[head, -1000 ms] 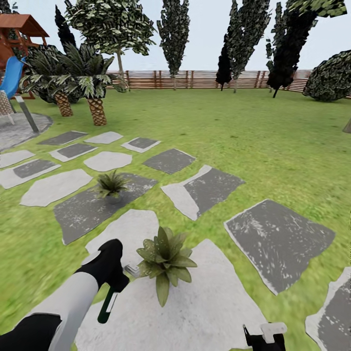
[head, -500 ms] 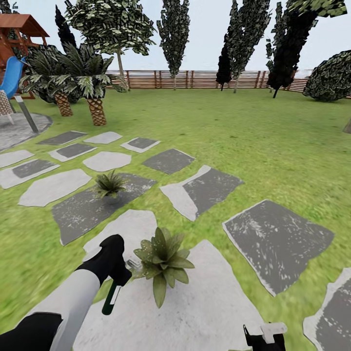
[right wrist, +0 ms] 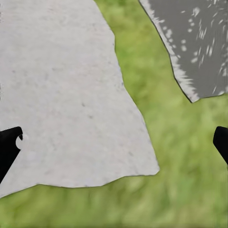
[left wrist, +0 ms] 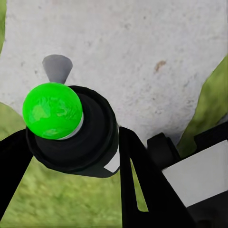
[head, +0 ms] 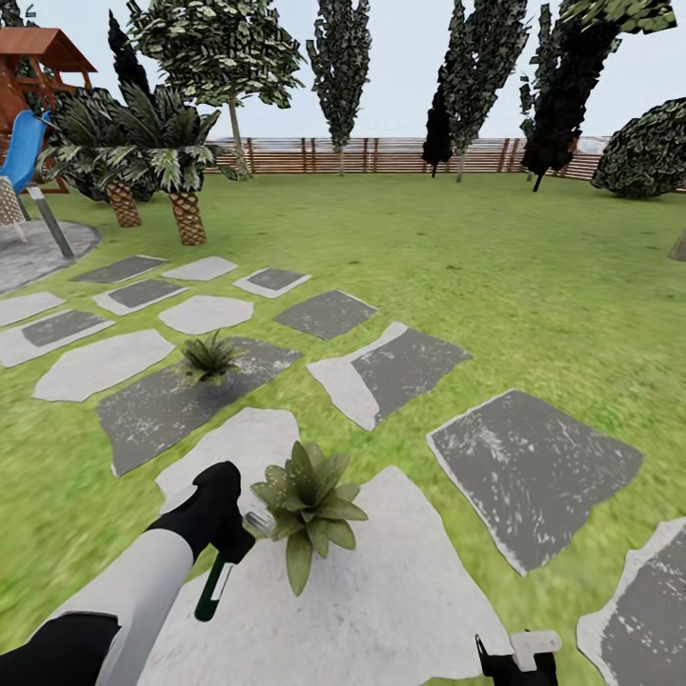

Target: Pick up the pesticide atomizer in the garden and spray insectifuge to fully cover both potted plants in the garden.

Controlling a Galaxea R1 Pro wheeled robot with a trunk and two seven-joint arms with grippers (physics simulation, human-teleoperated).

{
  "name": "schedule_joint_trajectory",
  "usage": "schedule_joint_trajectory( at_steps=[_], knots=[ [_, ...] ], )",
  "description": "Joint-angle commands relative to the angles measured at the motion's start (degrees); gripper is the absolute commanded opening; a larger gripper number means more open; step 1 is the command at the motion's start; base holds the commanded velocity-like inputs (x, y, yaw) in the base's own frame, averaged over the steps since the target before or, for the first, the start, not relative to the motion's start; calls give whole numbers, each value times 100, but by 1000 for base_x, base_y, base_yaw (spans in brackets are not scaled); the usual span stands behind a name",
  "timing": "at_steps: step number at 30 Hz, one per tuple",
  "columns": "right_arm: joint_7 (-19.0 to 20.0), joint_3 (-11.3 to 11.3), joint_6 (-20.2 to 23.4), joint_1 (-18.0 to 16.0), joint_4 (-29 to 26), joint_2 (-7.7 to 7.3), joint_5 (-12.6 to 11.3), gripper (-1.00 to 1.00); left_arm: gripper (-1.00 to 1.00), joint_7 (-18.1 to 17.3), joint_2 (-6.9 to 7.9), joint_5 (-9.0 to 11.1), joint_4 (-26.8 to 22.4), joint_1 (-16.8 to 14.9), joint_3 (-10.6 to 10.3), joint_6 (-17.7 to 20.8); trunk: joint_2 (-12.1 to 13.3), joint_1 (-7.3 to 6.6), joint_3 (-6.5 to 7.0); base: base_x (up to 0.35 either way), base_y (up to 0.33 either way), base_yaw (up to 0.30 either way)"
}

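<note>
My left gripper [head: 227, 535] is shut on the pesticide atomizer [head: 211, 591], a slim dark-green bottle with a white label strip hanging below my hand. Its whitish trigger head [head: 257, 522] points at the near potted plant [head: 307, 505], almost touching the leaves. That plant stands on a pale stepping stone [head: 381, 591]. In the left wrist view the atomizer [left wrist: 80, 137] sits end-on between the black fingers [left wrist: 137, 175]. The second potted plant [head: 208, 360] stands farther off on a dark stone. My right gripper [head: 519, 657] is low at the front, open [right wrist: 114, 142] and holding nothing.
Green lawn [head: 534, 276] spreads to a brown slatted fence [head: 381, 154] with trees. Grey and dark stepping stones [head: 529, 472] lie around. Palms [head: 181, 181] and a playground slide [head: 24, 152] stand at the far left.
The whole picture has slid slightly left, so the camera moved. The left gripper still holds the atomizer beside the near plant.
</note>
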Motion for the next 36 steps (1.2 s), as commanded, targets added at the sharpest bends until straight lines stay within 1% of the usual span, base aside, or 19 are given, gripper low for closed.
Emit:
schedule_joint_trajectory(
  at_steps=[1,7,13,17,26,36],
  knots=[
    [-7,53,-15,-2,1,-1,-57,100,-100,-61,6,-50,-2,4,-12,22,-2,-1,-5,-1,-1,150],
    [-7,53,-15,-2,1,-1,-57,100,-100,-60,6,-47,12,13,-10,18,-2,-1,-5,0,0,259],
    [5,53,-15,-2,1,-2,-57,100,-100,-60,5,-47,13,13,-6,18,-2,-1,-5,117,-95,52],
    [10,53,-15,-2,1,-2,-57,100,-100,-60,13,-47,10,13,-5,18,-2,-1,-5,90,-237,1],
    [-3,53,-15,-2,0,0,-58,100,-100,-60,22,-53,6,13,-5,18,-2,-1,-5,-48,-272,15],
    [1,53,-15,-2,1,7,-60,100,-100,-60,22,-50,4,13,-5,18,-2,-1,-5,-8,-273,264]
  ],
)
